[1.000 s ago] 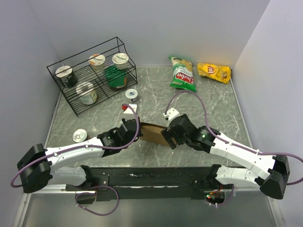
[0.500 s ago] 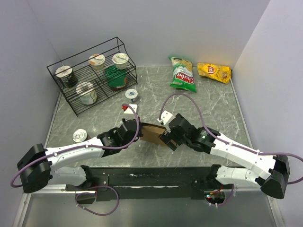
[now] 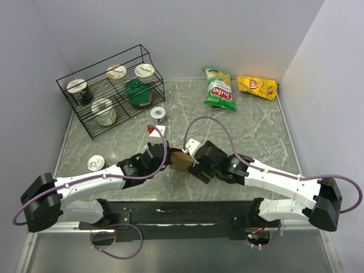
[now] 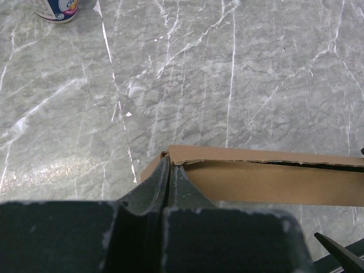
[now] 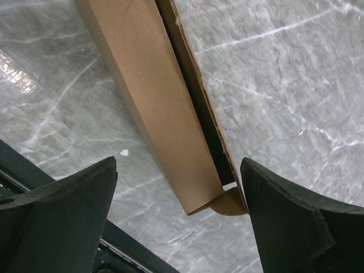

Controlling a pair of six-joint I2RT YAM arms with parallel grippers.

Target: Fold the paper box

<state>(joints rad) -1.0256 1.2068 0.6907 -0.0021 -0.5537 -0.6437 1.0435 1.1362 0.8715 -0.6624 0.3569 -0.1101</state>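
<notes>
Both arms reach inward, low over the bench (image 3: 256, 131). Left tool (image 4: 170, 166) clamps a corner of the paper box (image 4: 267, 182); right tool (image 5: 179, 173) straddles its opposite end, jaws wide, bench showing alongside.

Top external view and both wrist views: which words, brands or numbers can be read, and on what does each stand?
"Chuba": green chip bag.
"Lay's", barely legible: yellow chip bag.
Blue letters, cut off, unreadable: can at the left wrist view's top edge.
No print: paper box.
Too small to read: cup lids in the wire rack.
</notes>
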